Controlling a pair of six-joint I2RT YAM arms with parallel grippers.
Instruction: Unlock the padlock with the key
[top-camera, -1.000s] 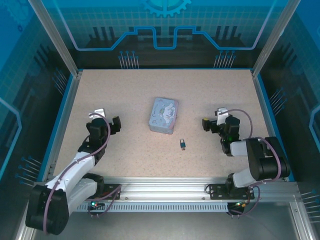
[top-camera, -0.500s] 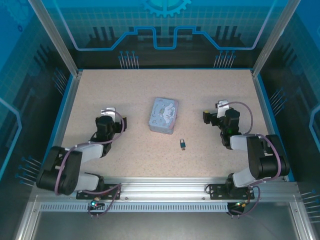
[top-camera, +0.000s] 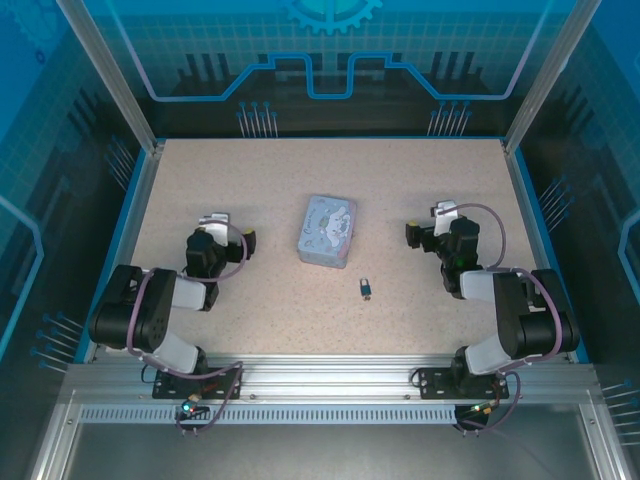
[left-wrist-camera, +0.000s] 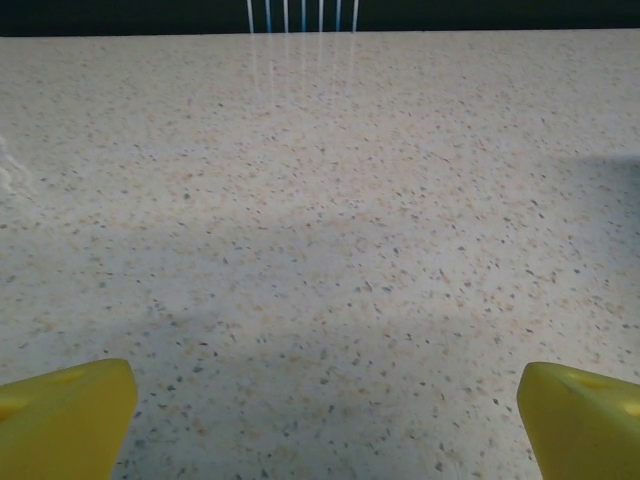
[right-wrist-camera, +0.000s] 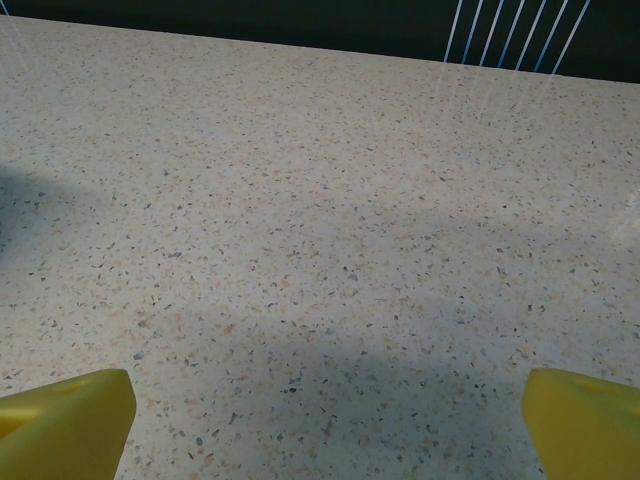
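The padlock (top-camera: 367, 289) is a tiny dark speck with a bluish part, lying on the speckled table in front of the tin. At this size I cannot tell the key apart from it. My left gripper (top-camera: 228, 229) rests low over the table at the left, well away from the padlock. Its yellow fingertips (left-wrist-camera: 70, 412) stand wide apart and open over bare table. My right gripper (top-camera: 428, 226) sits at the right, beyond and to the right of the padlock. It is open too, with yellow fingertips (right-wrist-camera: 65, 415) at the frame corners and nothing between them.
A pale blue rounded tin (top-camera: 327, 230) lies at the table's middle, between the two grippers. Blue-edged walls (top-camera: 140, 200) border the table on the left, right and back. The aluminium rail (top-camera: 330, 375) carrying the arm bases runs along the near edge.
The left arm has folded back toward its base, and its gripper has shifted slightly right and farther back. The right gripper edged slightly toward the back. The padlock and tin have not moved.
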